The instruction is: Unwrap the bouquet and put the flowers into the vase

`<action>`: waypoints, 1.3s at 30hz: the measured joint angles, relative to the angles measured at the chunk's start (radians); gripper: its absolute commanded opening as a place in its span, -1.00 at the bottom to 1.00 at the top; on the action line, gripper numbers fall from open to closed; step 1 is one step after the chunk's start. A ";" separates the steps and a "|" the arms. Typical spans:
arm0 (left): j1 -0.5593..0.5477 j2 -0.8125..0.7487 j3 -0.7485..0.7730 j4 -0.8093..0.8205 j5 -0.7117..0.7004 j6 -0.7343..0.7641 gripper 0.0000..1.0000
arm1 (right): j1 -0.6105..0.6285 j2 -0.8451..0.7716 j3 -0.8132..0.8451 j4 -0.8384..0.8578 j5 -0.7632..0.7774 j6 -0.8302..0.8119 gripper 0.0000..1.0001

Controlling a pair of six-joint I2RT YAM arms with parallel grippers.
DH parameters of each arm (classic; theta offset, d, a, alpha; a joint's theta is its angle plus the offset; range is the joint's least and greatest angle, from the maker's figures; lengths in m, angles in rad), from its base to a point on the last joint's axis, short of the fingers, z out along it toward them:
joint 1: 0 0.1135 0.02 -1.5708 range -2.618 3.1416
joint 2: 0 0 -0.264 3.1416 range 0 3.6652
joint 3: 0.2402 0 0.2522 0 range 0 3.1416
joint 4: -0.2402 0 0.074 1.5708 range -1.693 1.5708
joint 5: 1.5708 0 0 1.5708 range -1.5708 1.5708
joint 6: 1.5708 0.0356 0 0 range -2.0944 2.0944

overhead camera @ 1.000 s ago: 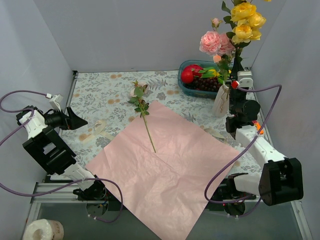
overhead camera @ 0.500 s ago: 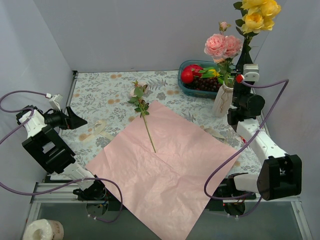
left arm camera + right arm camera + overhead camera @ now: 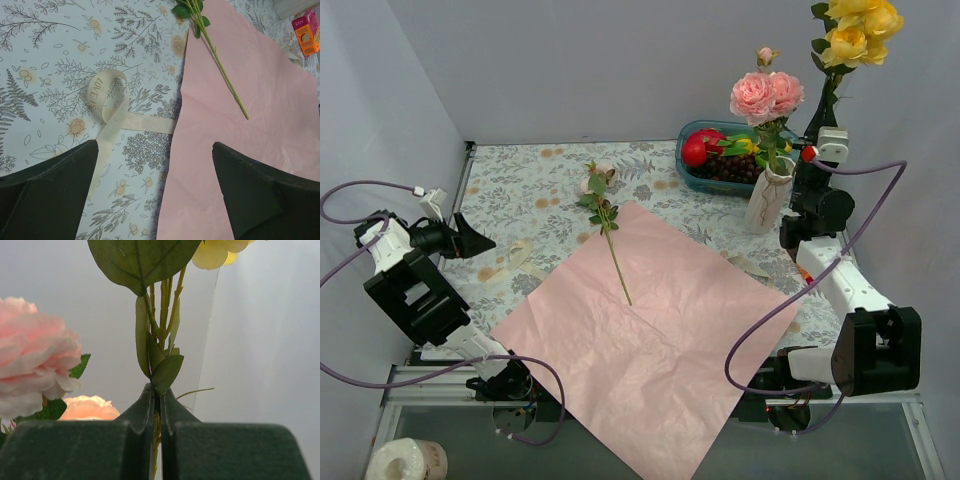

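1. The pink paper (image 3: 650, 340) lies spread flat, its near corner hanging past the table's near edge.
2. At the left, the left gripper (image 3: 155, 195) hangs with jaws wide and nothing in them. Below it the cream ribbon (image 3: 107, 112) lies looped, printed "LOVE IS".
3. A pale rose (image 3: 608, 225) lies across the paper's far corner, head far, stem end pointing near and slightly right.
4. The vase (image 3: 765, 200) stands upright at far right, with pink roses (image 3: 765, 95) rising from it.
5. The right gripper (image 3: 157, 400) is pinched on the stem of the yellow roses (image 3: 855, 30), held upright and high, right of the vase.
6. A blue fruit tub (image 3: 688, 165) sits just beyond the vase, to its left.
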 measured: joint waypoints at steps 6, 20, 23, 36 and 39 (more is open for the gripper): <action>-0.009 0.029 0.000 0.001 0.000 -0.007 0.96 | -0.024 0.046 -0.028 -0.002 0.019 0.005 -0.97; -0.030 0.032 0.000 0.021 -0.002 -0.035 0.96 | -0.057 0.096 -0.093 -0.008 0.046 0.075 -0.97; -0.030 0.032 0.000 0.023 -0.002 -0.037 0.96 | -0.058 0.099 -0.101 -0.009 0.045 0.104 -0.97; -0.032 0.032 -0.002 0.030 -0.002 -0.037 0.96 | -0.058 0.076 -0.122 -0.010 0.018 0.187 -0.97; -0.038 0.035 -0.002 0.030 -0.002 -0.037 0.96 | -0.058 0.057 -0.082 -0.010 0.002 0.188 -0.97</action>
